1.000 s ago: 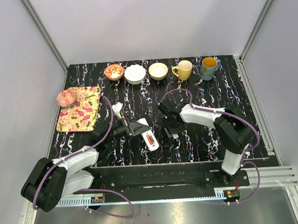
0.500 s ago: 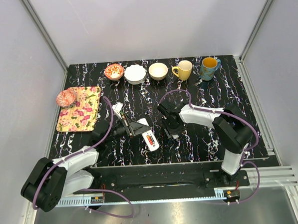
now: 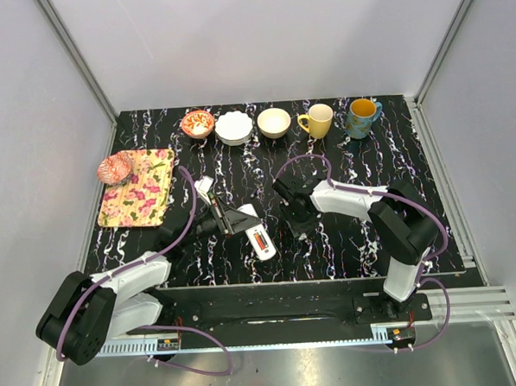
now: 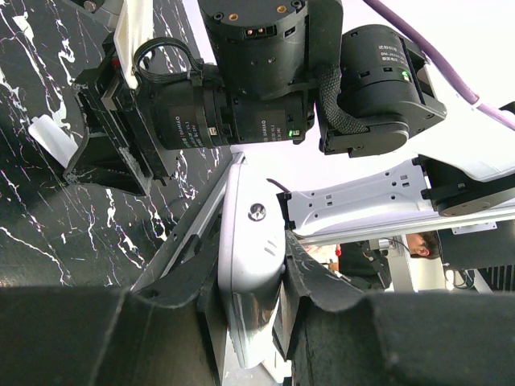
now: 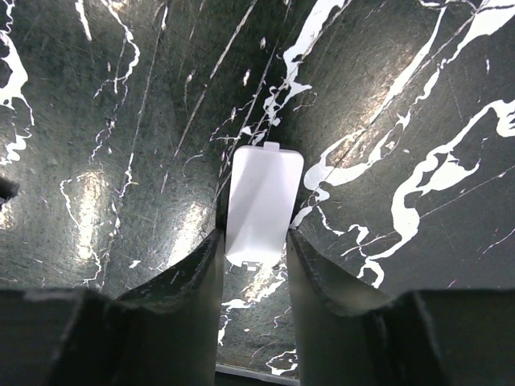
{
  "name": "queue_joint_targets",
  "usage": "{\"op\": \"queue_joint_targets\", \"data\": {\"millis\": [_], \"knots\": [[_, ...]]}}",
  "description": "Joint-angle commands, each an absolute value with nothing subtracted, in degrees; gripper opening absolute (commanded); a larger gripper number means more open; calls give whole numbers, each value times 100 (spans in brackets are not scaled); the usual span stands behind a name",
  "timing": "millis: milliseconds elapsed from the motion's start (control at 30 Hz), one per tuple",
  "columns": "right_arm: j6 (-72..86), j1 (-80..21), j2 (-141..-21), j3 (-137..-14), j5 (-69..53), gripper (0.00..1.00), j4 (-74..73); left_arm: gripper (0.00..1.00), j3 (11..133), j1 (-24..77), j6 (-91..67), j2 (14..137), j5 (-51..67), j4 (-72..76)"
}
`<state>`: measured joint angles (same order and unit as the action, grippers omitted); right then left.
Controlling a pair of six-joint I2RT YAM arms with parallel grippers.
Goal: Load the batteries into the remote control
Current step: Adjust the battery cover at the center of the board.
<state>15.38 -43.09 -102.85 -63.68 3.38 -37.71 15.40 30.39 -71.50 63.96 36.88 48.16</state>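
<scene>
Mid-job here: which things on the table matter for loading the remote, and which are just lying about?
Job: remote control in the left jaws; reddish battery in its slot; white tab between the right jaws, likely the slot cover.
Lying about: floral tray, pink round object, patterned bowl, white bowl, cream bowl, yellow mug, blue mug.

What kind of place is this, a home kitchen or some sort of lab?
Likely a robot lab test cell, not a kitchen: a left arm and right arm mounted at the edge of a black marbled table, plain white walls around it, and bowls and mugs lined up like props.
</scene>
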Motion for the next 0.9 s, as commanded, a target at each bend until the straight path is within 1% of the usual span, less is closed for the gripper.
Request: {"op": "queue_joint_targets", "data": {"millis": [0,33,133,167,367,400,500,600,633,667,700,733,833,867], "knots": [[1564,-4333,-10556,-6082,299,40,-3718,0,1573,3059,-7163,6354,3630,5309],[1564,-4342,-10556,-6082,299,39,-3726,0,1565,3067,-7154,6354,3630,5300],[1591,-4342,-10529,-6082,343,31,-3727,0,1582,3067,-7154,6372,3630,5300],[1608,-4342,-10486,-6082,343,25,-3727,0,1582,3059,-7154,6372,3639,5309],[1775,-4333,-10214,-6082,422,12,-3770,0,1626,3059,-7146,6407,3621,5291],[1793,-4333,-10187,-6082,396,6,-3771,0,1626,3059,-7154,6416,3647,5291],[1828,-4324,-10134,-6065,308,0,-3788,0,1670,3059,-7146,6434,3639,5282],[1837,-4315,-10204,-6021,237,0,-3753,0,1687,3076,-7154,6442,3647,5291],[1837,-4307,-10230,-5986,220,2,-3727,0,1687,3085,-7154,6442,3647,5291],[1837,-4307,-10265,-5968,168,9,-3700,0,1687,3076,-7154,6442,3647,5291],[1846,-4307,-10266,-5959,158,19,-3657,0,1687,3085,-7154,6434,3656,5282],[1872,-4307,-10257,-5915,158,39,-3639,0,1687,3085,-7154,6425,3648,5282],[1924,-4315,-10231,-5889,176,55,-3595,0,1688,3094,-7128,6390,3639,5212],[1934,-4307,-10230,-5906,202,57,-3603,0,1696,3102,-7119,6390,3630,5186]]}}
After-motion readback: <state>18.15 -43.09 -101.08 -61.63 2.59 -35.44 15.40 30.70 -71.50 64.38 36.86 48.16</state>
